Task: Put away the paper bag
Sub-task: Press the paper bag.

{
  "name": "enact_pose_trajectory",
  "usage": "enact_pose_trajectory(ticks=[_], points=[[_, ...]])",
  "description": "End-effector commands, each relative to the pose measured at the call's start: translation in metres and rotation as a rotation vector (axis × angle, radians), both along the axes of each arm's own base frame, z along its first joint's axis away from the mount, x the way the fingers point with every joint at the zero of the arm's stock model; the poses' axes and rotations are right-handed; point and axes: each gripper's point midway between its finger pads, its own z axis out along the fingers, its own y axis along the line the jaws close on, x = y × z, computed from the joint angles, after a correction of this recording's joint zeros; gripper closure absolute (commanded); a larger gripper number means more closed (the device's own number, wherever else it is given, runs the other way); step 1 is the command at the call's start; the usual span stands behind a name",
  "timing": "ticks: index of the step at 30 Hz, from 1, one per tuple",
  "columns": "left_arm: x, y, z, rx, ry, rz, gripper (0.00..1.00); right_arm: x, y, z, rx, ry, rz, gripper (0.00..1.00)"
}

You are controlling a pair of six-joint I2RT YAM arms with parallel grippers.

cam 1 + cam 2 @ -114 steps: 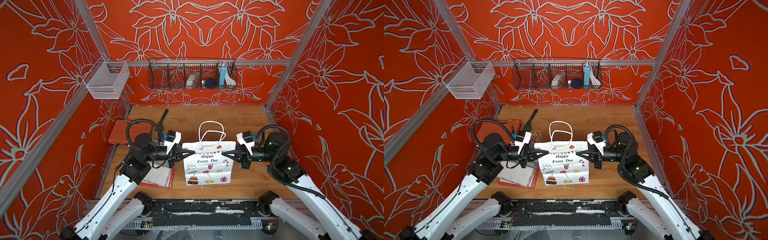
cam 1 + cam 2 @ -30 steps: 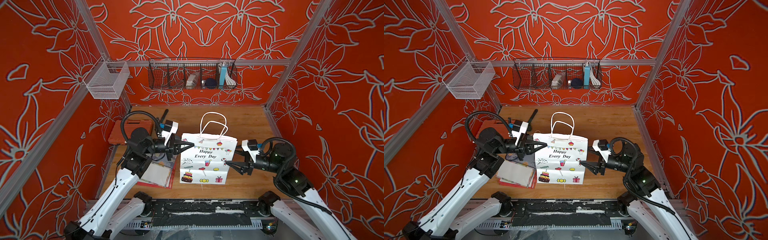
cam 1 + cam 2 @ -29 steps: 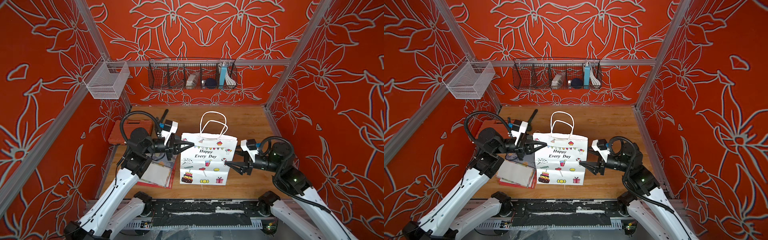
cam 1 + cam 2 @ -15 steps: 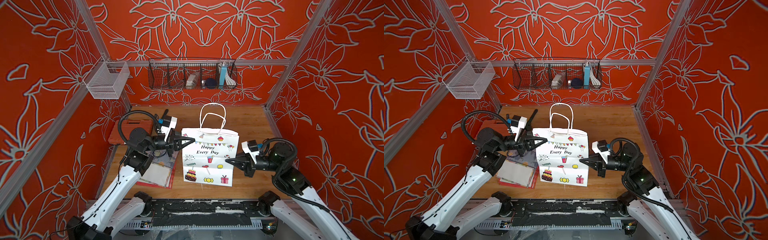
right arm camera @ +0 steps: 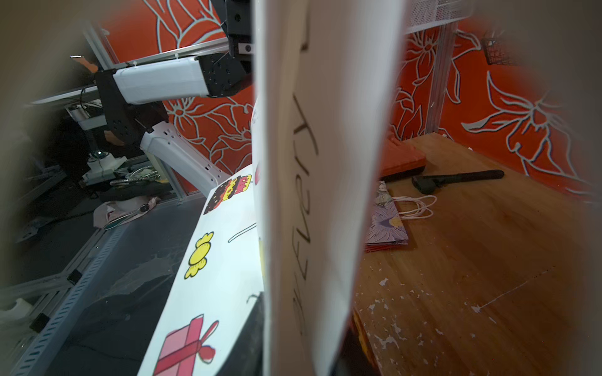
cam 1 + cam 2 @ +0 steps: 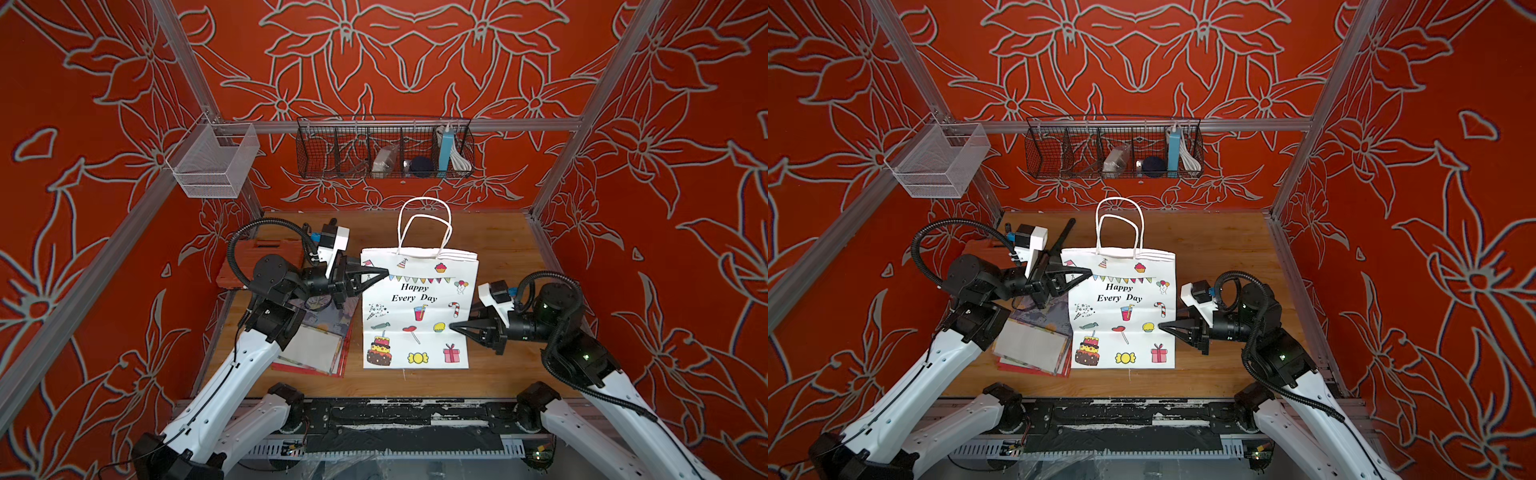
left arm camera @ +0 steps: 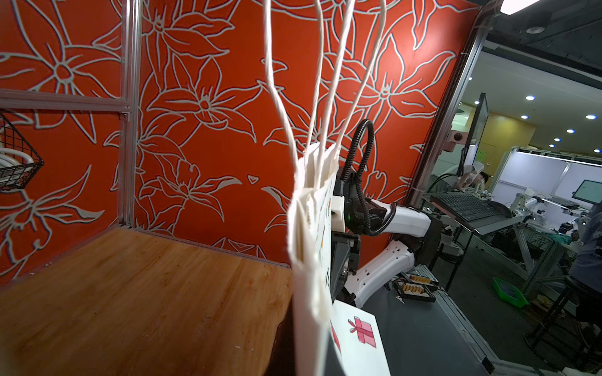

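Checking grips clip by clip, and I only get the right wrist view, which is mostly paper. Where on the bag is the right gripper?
Observer: In both top views the right gripper is closing on the bag's right edge, in its lower half.
Operator: And the left gripper?
Observer: The left gripper is shut on the top left corner.
Operator: The handles?
Observer: Both handles stand free above the bag, with nothing gripping them.

White printed paper bag [image 6: 417, 316] mid-frame in both top views, over wooden tabletop [image 6: 503, 249]. Stack of flat paper bags [image 6: 311, 345] just left of it; red-brown flat box [image 6: 243, 262] behind stack. Black wire basket [image 6: 332, 149] on back wall, upper centre; white mesh basket [image 6: 208, 170] upper left. L gripper [image 6: 385, 272] at bag's upper-left corner, R gripper [image 6: 452, 326] at its right edge.
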Motion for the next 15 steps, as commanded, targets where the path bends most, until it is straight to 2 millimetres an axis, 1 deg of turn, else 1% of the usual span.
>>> enact_pose_trajectory(ticks=[1,2,5,7,8,11,12,13,15], points=[[-0.002,0.004,0.02,-0.034,-0.074,0.028,1.0,-0.008,-0.001,0.005,0.01,-0.006,0.026,0.96],[-0.001,0.004,0.018,-0.029,-0.073,0.03,1.0,-0.009,-0.002,0.007,0.013,-0.012,0.023,1.0],[0.001,0.004,0.013,-0.011,-0.072,0.038,1.0,-0.009,-0.004,0.01,0.024,-0.027,0.009,1.0],[0.003,0.003,0.005,0.014,-0.062,0.045,1.0,-0.008,-0.004,0.013,0.031,-0.033,-0.002,1.0],[0.005,0.003,0.0,0.031,-0.048,0.053,0.96,-0.007,-0.004,0.015,0.036,-0.037,-0.007,1.0],[0.008,0.002,-0.02,0.079,-0.014,0.071,0.49,-0.004,-0.005,0.019,0.046,-0.047,-0.03,1.0],[0.007,0.003,-0.027,0.091,-0.005,0.073,0.38,-0.003,-0.006,0.019,0.046,-0.051,-0.039,1.0],[0.006,0.003,-0.034,0.101,0.003,0.071,0.31,-0.003,-0.006,0.021,0.048,-0.055,-0.044,1.0],[0.001,0.004,-0.048,0.123,0.012,0.06,0.24,-0.005,-0.007,0.023,0.054,-0.065,-0.04,1.0]])
